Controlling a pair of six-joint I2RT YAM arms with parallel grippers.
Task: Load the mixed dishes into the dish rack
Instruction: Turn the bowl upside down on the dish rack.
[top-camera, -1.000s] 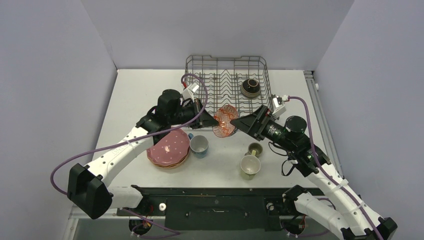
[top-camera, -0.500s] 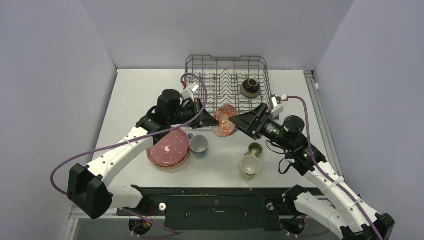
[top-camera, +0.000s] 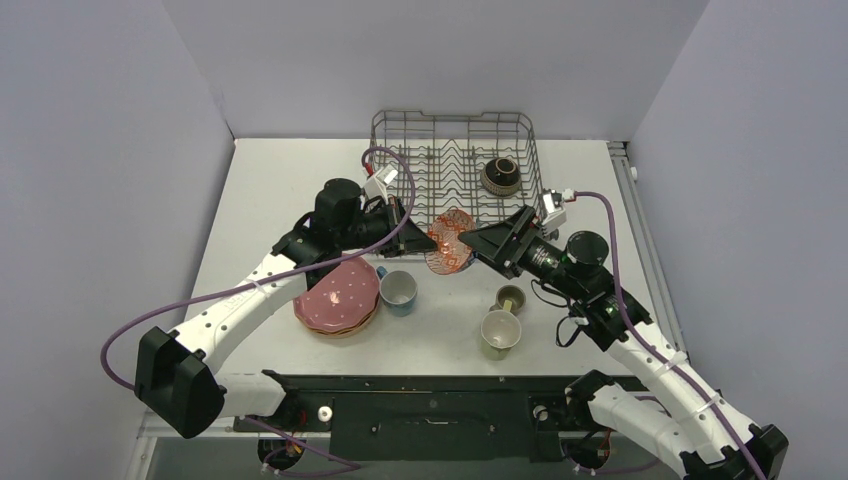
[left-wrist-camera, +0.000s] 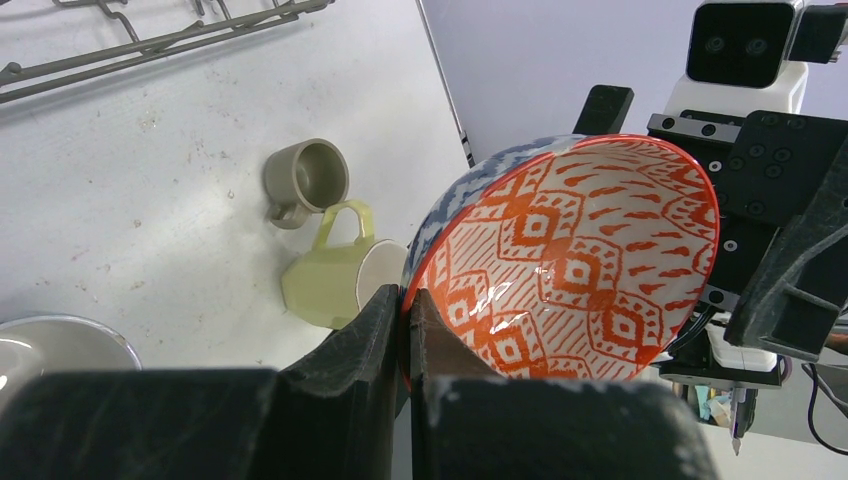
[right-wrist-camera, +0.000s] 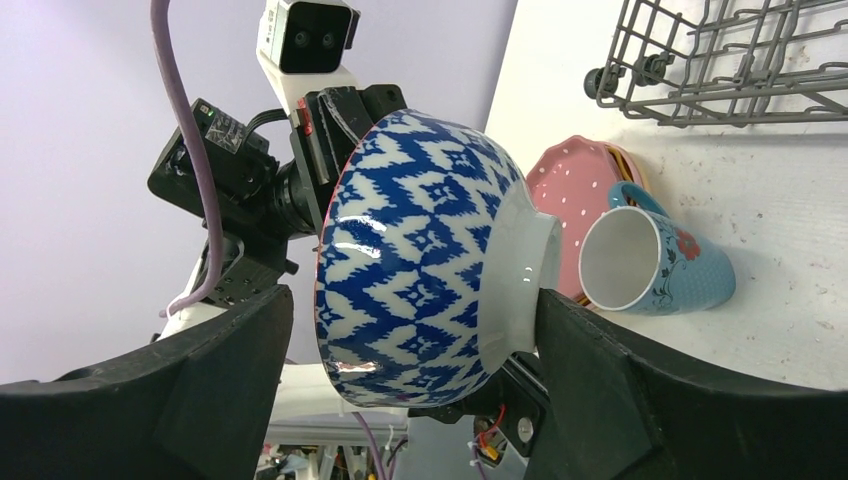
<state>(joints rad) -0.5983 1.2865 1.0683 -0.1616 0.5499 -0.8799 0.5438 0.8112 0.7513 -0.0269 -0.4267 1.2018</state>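
Observation:
My left gripper (top-camera: 428, 243) is shut on the rim of the blue-white patterned bowl (top-camera: 452, 240) and holds it on its side above the table, just in front of the dish rack (top-camera: 380, 130). In the left wrist view the fingers (left-wrist-camera: 380, 320) pinch the rim, and the bowl's orange-patterned inside (left-wrist-camera: 580, 260) faces the camera. My right gripper (top-camera: 472, 242) is open, with its jaws either side of the bowl's blue outside (right-wrist-camera: 420, 260). One jaw is close against the white foot and the other stands apart from the rim.
A dark-brown bowl (top-camera: 500, 176) sits in the rack. On the table are a stack of plates with the pink dotted one on top (top-camera: 338, 297), a light-blue mug (top-camera: 398, 291), a small olive mug (top-camera: 510, 298) and a pale-yellow mug (top-camera: 499, 333).
My right gripper has moved left toward the bowl and now straddles it. The left gripper and the bowl have stayed in place.

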